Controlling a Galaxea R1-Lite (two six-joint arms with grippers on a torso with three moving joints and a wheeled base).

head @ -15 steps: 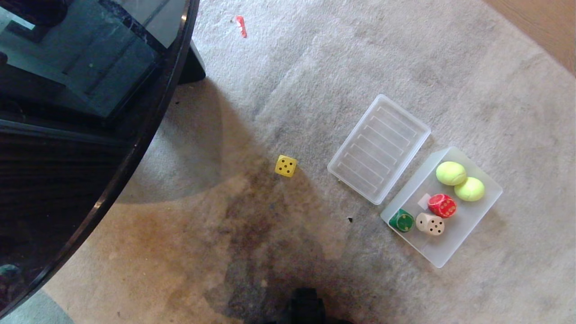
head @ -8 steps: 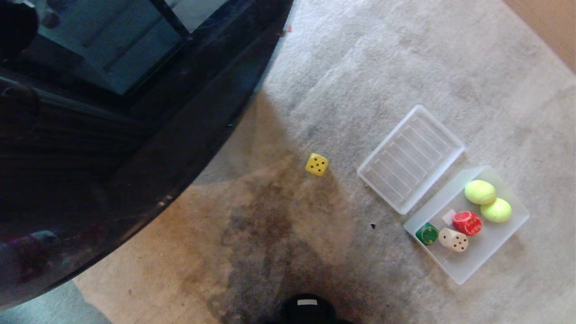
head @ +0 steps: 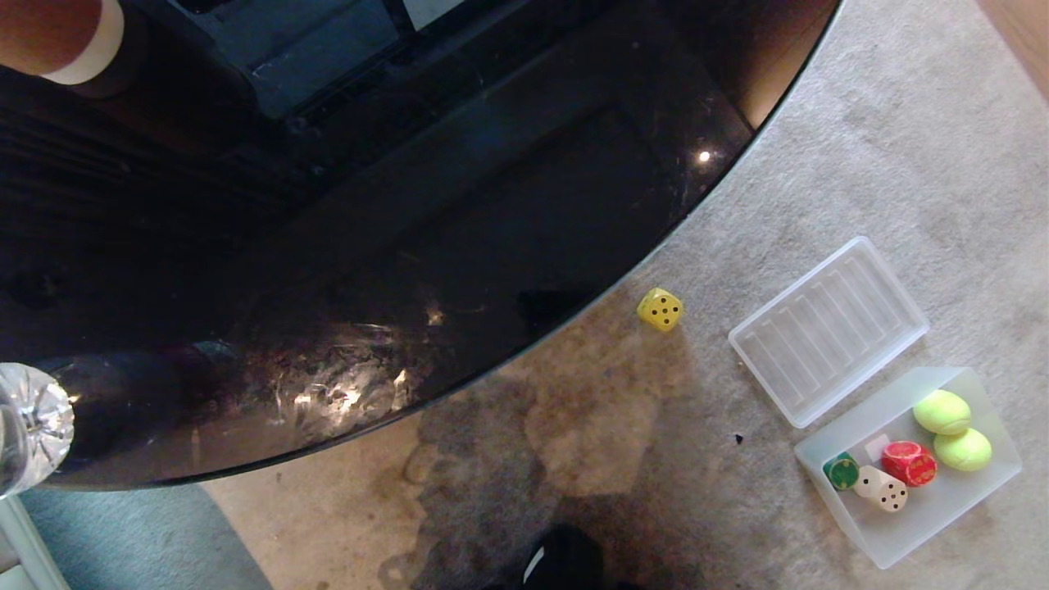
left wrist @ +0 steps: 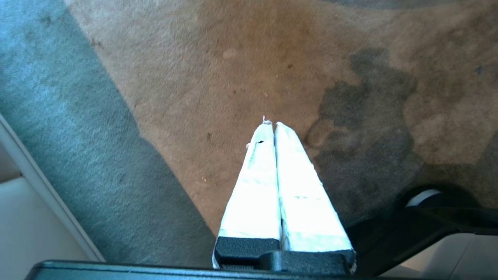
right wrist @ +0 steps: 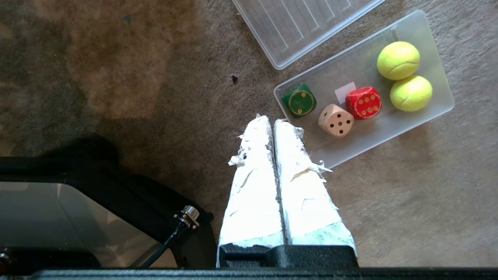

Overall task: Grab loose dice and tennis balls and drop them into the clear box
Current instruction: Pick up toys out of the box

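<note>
A yellow die [head: 660,309] lies loose on the carpet, close to the round black table's rim. The clear box [head: 979,500] [right wrist: 389,132] sits at the right on the carpet. It holds two tennis balls [head: 942,411] [head: 962,449] [right wrist: 398,60] [right wrist: 411,93], a red die [head: 910,463] [right wrist: 363,102], a beige die [head: 882,489] [right wrist: 336,120] and a green die [head: 841,471] [right wrist: 298,100]. My right gripper [right wrist: 271,119] hangs shut and empty above the carpet beside the box's corner. My left gripper [left wrist: 271,124] is shut and empty over bare carpet. Neither gripper shows in the head view.
A glossy black round table [head: 369,246] fills the upper left. The flat ribbed clear lid [head: 828,330] [right wrist: 299,23] lies beside the box. A clear bottle's top [head: 29,426] shows at the left edge. My dark base [head: 557,561] is at the bottom.
The whole head view has swung: the table now covers much more of the picture, and the yellow die, lid and box have shifted right and down. The things themselves kept their places.
</note>
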